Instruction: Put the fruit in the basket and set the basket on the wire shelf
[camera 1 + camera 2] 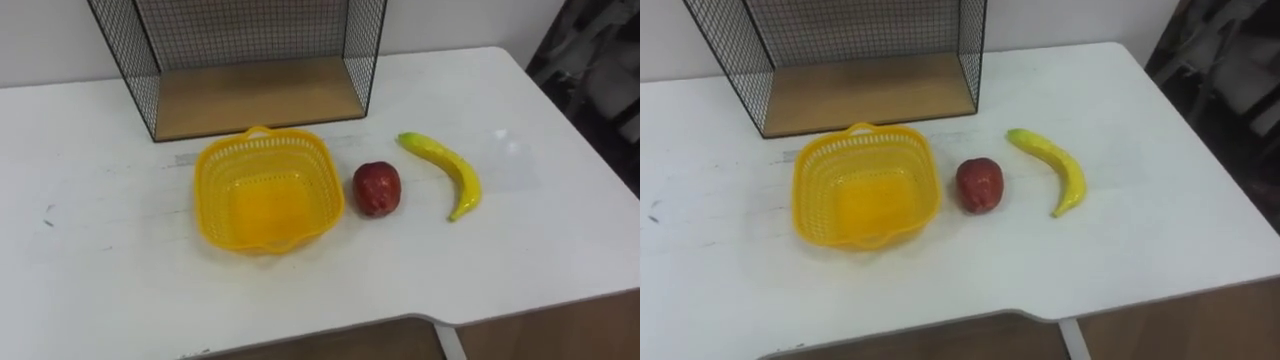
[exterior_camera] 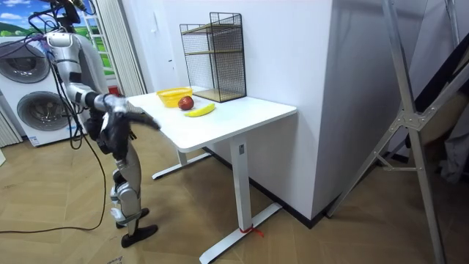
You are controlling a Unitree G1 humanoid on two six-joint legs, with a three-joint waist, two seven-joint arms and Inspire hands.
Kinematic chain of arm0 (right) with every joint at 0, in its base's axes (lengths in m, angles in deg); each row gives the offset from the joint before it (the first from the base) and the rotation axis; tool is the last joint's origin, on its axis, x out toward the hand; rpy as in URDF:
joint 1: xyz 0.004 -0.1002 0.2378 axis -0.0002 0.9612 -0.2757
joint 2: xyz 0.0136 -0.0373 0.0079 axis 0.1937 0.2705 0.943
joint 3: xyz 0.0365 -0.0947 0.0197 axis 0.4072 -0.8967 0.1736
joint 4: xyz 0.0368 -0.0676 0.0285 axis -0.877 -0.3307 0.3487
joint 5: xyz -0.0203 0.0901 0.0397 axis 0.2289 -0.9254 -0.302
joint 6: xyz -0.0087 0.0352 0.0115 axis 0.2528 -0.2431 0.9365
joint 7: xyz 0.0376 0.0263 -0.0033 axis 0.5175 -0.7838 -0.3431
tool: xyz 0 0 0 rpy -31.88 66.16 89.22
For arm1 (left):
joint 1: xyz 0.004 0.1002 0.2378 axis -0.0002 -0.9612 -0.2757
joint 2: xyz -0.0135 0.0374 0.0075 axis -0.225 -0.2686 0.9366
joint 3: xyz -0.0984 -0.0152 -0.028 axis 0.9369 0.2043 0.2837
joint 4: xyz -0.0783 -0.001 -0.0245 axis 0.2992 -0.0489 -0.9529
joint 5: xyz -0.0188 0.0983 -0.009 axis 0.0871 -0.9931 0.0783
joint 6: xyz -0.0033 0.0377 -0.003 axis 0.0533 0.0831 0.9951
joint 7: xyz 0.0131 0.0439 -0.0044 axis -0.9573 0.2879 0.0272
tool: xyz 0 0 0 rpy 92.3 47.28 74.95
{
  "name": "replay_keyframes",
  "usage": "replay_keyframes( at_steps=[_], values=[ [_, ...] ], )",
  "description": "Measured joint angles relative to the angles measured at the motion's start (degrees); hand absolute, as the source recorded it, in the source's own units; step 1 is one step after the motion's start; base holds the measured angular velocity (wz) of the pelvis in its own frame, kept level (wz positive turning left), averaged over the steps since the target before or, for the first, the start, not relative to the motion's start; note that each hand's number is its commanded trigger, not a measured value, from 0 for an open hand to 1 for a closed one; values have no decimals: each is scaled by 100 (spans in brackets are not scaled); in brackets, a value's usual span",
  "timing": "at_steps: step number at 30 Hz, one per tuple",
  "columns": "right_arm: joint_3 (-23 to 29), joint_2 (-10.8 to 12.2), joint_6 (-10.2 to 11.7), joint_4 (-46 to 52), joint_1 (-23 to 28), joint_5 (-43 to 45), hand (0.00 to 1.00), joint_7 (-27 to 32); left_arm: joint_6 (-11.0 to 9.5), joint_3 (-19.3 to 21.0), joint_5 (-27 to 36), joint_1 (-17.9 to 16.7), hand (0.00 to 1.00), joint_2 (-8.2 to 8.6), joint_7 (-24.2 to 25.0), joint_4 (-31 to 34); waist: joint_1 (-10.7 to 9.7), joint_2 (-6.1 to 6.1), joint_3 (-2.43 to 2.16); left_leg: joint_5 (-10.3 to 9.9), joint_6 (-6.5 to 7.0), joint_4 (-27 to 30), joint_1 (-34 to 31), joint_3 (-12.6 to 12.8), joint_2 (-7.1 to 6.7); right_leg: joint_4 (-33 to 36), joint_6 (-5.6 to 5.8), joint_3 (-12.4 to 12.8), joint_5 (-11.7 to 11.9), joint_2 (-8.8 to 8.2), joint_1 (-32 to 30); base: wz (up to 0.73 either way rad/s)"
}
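Plainly nothing has been loaded yet; the yellow basket (image 1: 212,195) sits empty in the middle of the white table (image 1: 100,260), upright, its mouth open to the top. Just beside it on the robot's right lies the red apple (image 1: 377,188), close to the rim though I cannot tell whether it touches; farther right, well clear of both, lies the banana (image 1: 460,172), curved and flat on the tabletop. So the step in hand is the first pick, probably the apple, being nearest the basket; that calls for a reach out over the table edge and a grasp round a smooth, round fruit that may roll. In the room view the robot stands at the table's end with its right hand (image 2: 149,119) stretched toward the edge; how its fingers are set I cannot tell, and it holds nothing I can make out. Behind the basket stands the wire shelf (image 1: 360,50), its wooden floor (image 1: 250,95) bare, the front open; nothing blocks the way in. Washing machines (image 2: 33,106) stand behind the robot.
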Motion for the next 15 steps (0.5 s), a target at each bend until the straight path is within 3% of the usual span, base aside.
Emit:
replay_keyframes(
  at_steps=[2, 7, 15],
  values=[
    [-378, 12, 5, 813, 88, 660, 0, 93, -41, -170, 9, 13, 0, -1, 0, -5, 118, 11, -13, 0, -1, -1, -9, 7, 8, -23, -6, 33, 4, 27, -1, -2],
    [-936, -9, 66, 1567, 93, 1768, 0, 109, -79, -425, 18, 5, 0, -9, 0, -8, 234, 22, -34, 0, -1, -9, -34, -1, 9, -100, -13, 6, 10, 8, 14, 3],
    [-1497, -241, 185, 2253, 84, 2244, 0, -610, -204, -523, 14, 43, 0, -8, 37, -69, 348, -8, -40, 0, -2, -31, -30, -6, 9, -110, -22, -16, 24, -3, 30, -1]
  ],
)
